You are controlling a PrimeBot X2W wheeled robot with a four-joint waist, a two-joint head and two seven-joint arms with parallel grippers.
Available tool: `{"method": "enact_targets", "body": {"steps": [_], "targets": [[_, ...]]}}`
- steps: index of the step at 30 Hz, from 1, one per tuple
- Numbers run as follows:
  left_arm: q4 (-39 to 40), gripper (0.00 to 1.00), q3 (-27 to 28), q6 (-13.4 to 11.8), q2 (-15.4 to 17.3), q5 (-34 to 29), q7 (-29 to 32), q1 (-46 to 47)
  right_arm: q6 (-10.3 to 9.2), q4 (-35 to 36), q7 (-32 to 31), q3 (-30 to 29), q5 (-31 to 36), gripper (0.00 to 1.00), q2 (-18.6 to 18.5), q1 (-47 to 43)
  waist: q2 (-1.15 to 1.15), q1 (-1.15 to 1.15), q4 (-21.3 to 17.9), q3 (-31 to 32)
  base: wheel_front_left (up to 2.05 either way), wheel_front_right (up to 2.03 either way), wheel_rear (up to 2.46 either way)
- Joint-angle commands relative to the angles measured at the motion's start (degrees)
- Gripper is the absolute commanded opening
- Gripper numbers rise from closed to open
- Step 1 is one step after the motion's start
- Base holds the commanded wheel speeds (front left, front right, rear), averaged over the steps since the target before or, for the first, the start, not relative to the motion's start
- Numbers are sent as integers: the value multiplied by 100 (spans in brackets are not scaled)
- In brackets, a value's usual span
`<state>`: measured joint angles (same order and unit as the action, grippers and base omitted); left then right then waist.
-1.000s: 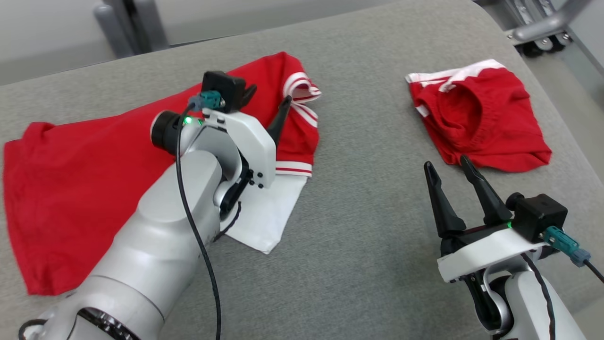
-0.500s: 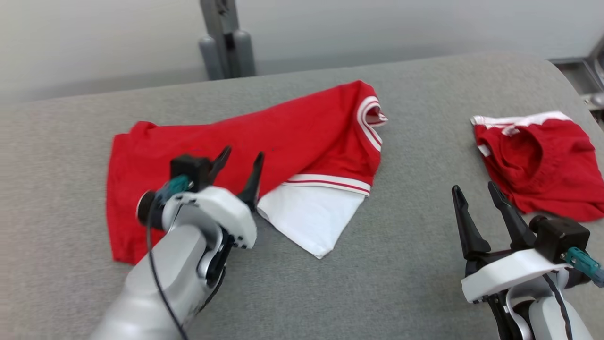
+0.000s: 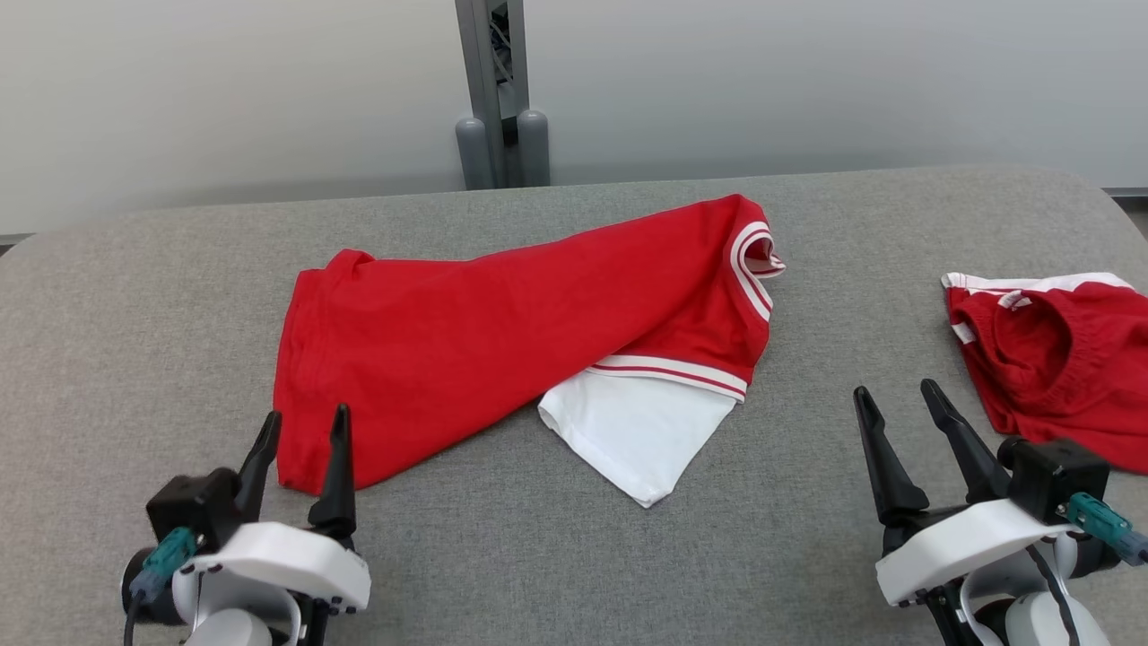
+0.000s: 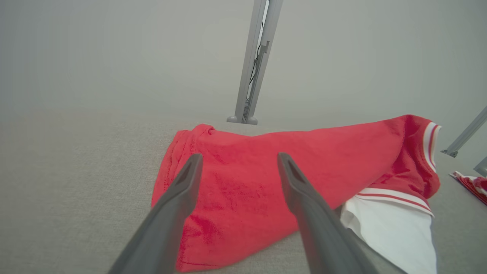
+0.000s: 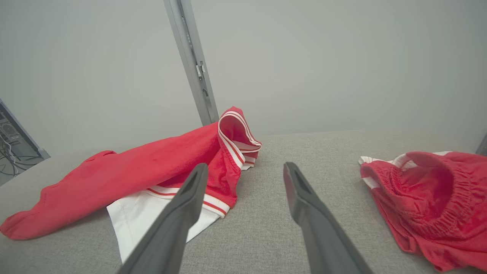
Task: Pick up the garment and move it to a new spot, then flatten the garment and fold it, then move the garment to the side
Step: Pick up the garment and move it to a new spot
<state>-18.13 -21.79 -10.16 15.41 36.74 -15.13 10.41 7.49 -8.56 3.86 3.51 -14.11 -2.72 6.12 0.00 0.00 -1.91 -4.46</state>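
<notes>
Before two open grippers, a folded red shirt

Just ahead of the left gripper [image 3: 305,414], a red shirt [image 3: 502,341] of soft knit cloth with white striped bands lies flat on the grey fabric-covered table [image 3: 134,314]. Its near corner is right at the tips of this gripper. Whether the tips touch the cloth, I cannot tell. From there the shirt stretches away forward and to the right, and it ends in a collar with white stripes that stands a little up. A white part of the same shirt comes out from under the red layer, in the space between the two grippers and forward of them.

Both fingers of the left gripper stand wide apart and hold nothing. The right gripper [image 3: 895,388] is the same, with its fingers spread and empty, over bare grey fabric. Ahead of it and to its right lie crumpled red shorts [image 3: 1049,359] with a gathered elastic waist and white trim, near but apart from the fingers. The shirt and the shorts are well apart from each other.

Beyond the far edge of the table, forward of both grippers, a grey metal post [image 3: 491,90] stands upright before a pale wall.
</notes>
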Motion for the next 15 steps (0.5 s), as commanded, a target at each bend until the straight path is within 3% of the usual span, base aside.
{"method": "enact_targets", "body": {"steps": [1,15], "targets": [[99,100,107,-37,23,-53,-2,-152,1,-9,-17,-24,-22,100,-37,-69,0,0,15,0,0,0,0],[443,100,814,106,-253,-314,-3,-1056,1,-196,8,24,-98,100,-36,-34,0,0,164,38,0,0,0]]}}
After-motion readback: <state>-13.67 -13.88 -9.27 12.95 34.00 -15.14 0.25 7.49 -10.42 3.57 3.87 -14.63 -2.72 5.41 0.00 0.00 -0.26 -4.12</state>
